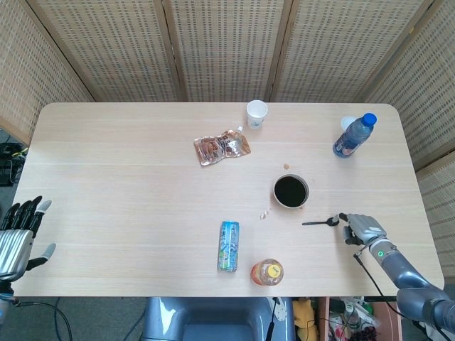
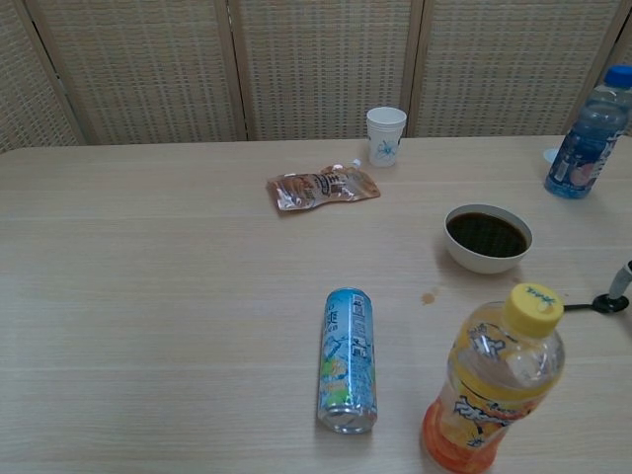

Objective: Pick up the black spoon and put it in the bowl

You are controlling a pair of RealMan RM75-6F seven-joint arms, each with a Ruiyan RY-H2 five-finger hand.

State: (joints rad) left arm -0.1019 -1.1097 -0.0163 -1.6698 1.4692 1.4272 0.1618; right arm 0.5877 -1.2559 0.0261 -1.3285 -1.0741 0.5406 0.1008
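Observation:
The black spoon point(image 1: 318, 223) lies flat on the table just right of and below the white bowl point(image 1: 291, 192), which holds dark liquid. Its handle points left and its scoop end lies toward my right hand point(image 1: 364, 229). That hand rests low on the table at the right edge, with a fingertip point(image 2: 620, 280) right at the scoop end of the spoon point(image 2: 602, 304) and nothing gripped. I cannot tell whether it touches. My left hand point(image 1: 18, 238) hangs off the table's left front corner with its fingers spread and empty.
A yellow-capped orange drink bottle point(image 1: 267, 272) stands near the front edge, and a blue can point(image 1: 228, 246) lies on its side left of it. Farther back are a snack pouch point(image 1: 222, 147), a paper cup point(image 1: 257, 114) and a blue-capped water bottle point(image 1: 353, 136).

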